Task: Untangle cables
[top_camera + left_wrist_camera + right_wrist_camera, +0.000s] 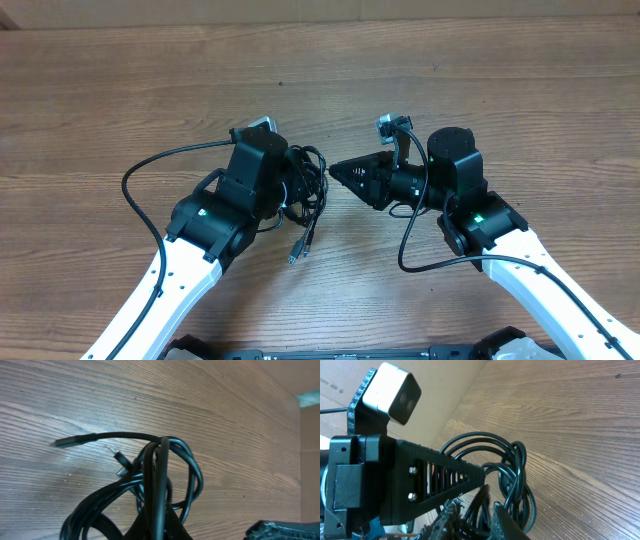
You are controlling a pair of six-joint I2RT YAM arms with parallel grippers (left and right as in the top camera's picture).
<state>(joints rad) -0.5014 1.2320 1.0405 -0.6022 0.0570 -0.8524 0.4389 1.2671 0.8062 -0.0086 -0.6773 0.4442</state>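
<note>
Overhead | left gripper (298, 185) clamped on cables (321, 190) | right gripper (336, 172) alongside, opening unclear

Cables (308, 195) left of right pincer (334, 172)

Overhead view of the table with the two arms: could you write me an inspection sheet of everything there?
Surface: wood-grain table, no spills or marks seen.
Job's things: cables, a single tangled black bundle between the two arms; a plug end trails out toward the near side.
Clutter: nothing seen.
Grippers: left gripper shut on the cables; right gripper has its tip at the bundle, and whether it grips is unclear.
Cables: left arm lead and right arm lead, thicker black cords looping beside their arms.
Surroundings: tan panel beyond the table's edge.
</note>
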